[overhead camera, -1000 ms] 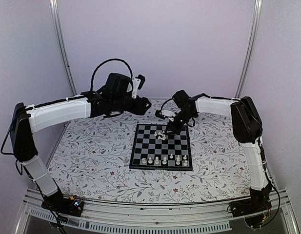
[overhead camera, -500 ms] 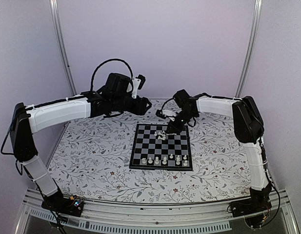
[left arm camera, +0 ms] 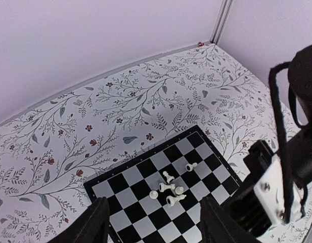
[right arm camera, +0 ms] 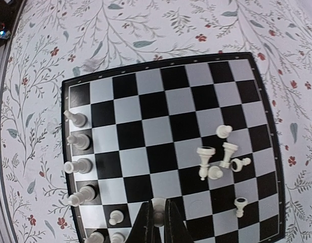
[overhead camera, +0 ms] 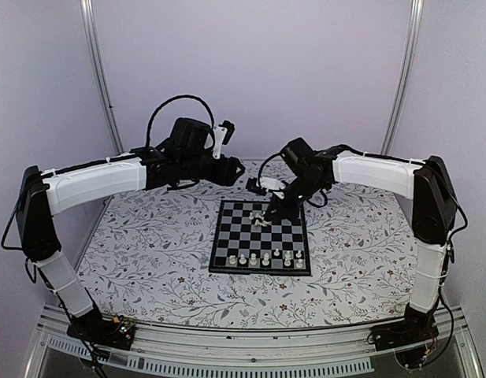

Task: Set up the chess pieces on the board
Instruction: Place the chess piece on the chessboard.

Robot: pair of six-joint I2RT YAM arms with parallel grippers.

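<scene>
My right gripper (right arm camera: 157,225) pinches a pawn (right arm camera: 157,206) over the board (right arm camera: 161,109), just beside the loose heap (right arm camera: 219,157). The set row (right arm camera: 77,164) lies nearer the arm bases. My left gripper (left arm camera: 156,228) hangs spread, farther off.

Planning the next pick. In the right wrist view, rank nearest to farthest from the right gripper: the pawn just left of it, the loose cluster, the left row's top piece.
1. Pawn, just left of the right gripper.
2. Loose cluster, up and right.
3. Left row's top piece, far upper left.
</scene>
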